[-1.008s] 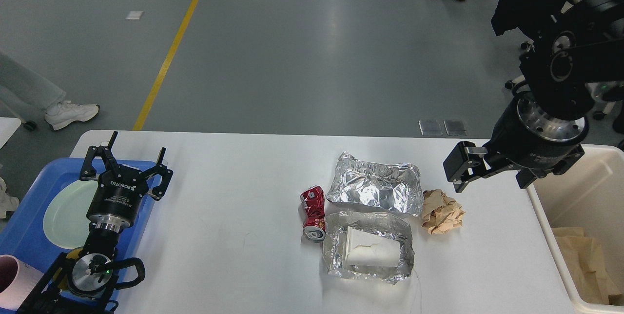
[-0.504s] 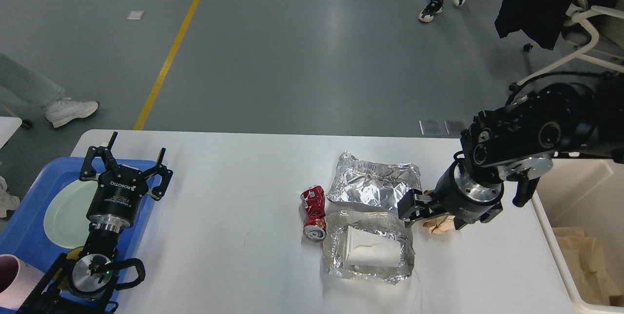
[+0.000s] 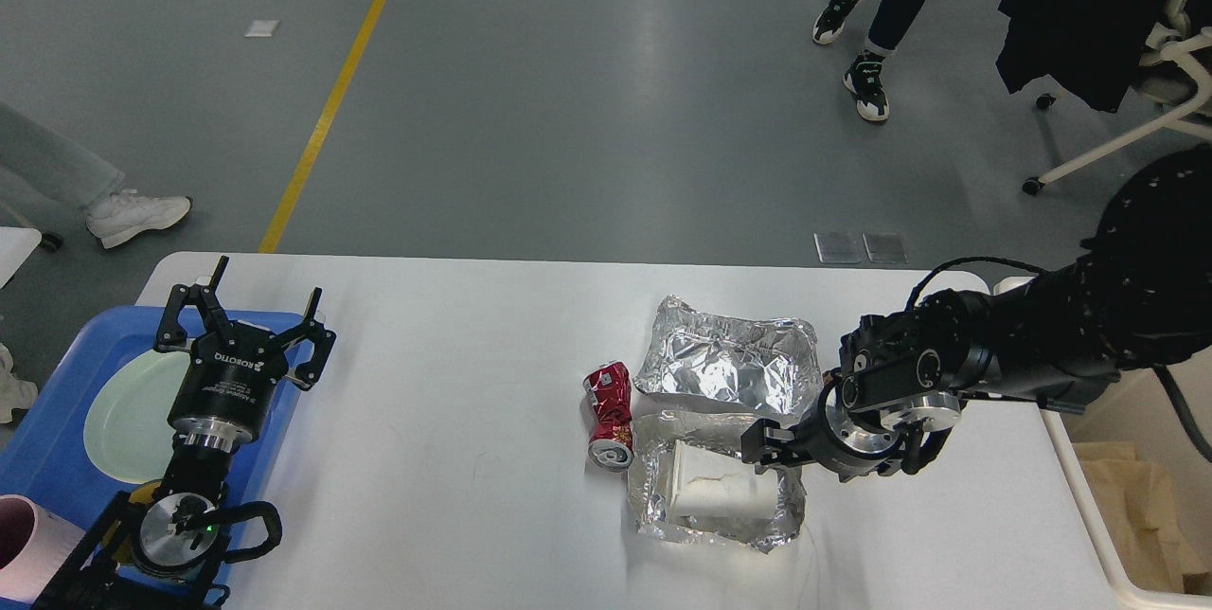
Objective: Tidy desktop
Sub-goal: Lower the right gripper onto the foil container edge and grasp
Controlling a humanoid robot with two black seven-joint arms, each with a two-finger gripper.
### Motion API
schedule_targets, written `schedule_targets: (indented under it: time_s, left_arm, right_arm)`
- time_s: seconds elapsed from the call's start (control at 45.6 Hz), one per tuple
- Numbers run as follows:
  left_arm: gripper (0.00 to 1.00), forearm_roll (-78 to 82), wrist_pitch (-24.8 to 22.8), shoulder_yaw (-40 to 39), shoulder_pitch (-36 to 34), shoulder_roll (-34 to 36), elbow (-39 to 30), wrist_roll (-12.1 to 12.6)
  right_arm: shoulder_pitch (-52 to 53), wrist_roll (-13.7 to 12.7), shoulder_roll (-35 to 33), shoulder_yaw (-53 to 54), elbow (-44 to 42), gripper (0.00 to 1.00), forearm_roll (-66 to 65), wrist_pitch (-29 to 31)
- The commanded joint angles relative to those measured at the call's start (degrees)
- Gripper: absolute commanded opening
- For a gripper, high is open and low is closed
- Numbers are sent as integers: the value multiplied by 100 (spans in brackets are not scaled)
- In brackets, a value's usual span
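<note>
**Counter with foil trays and two arms, head view**

At far left we see a blue tray (image 3: 57,458) overhanging the edge of the white counter (image 3: 454,421), which spans most of the lower half of the view. The tray carries a pale green plate (image 3: 123,411), and a pink cup (image 3: 24,539) shows at the bottom-left corner. Our left hand (image 3: 244,314) hovers above the tray's right edge, fingers spread wide and holding nothing.

Near the counter's centre lies a crushed red can (image 3: 608,413), on its side with its top toward us. Just right of the can sit two foil trays: the rear foil tray (image 3: 729,366), crumpled, and the front foil tray (image 3: 663,506), which holds a white paper cup (image 3: 715,487) lying on its side. The two trays touch or nearly touch.

Our right hand (image 3: 769,444) reaches in low from the right, its tip at the front tray's right rim. Its fingers appear dark and end-on, so we cannot tell whether they are spread or pressed together.

At far right, a cream bin (image 3: 1089,487) stands against the counter's edge, with brown paper (image 3: 1136,506) inside.
</note>
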Motion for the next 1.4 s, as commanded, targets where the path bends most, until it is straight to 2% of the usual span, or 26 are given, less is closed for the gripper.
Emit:
schedule_targets:
  time_s: [0.0, 0.175, 0.416, 0.46, 0.592, 1.381]
  left_arm:
    - [96, 0, 0, 0, -1, -7, 0, 0]
    - [96, 0, 0, 0, -1, 1, 0, 0]
    - [96, 0, 0, 0, -1, -7, 0, 0]
    - [96, 0, 0, 0, -1, -7, 0, 0]
    - [96, 0, 0, 0, -1, 1, 0, 0]
    - [96, 0, 0, 0, -1, -7, 0, 0]
  right_arm:
    - [-258, -12, 55, -45, -208, 95, -63, -137]
    - [-504, -144, 55, -62, -410, 89, -99, -154]
    - [-540, -153, 46, -141, -428, 81, -99, -242]
    - [-540, -153, 46, -141, -428, 76, -99, -242]
    - [-549, -206, 46, -141, -428, 71, -99, -242]
    - [-487, -232, 99, -10, -165, 75, -46, -128]
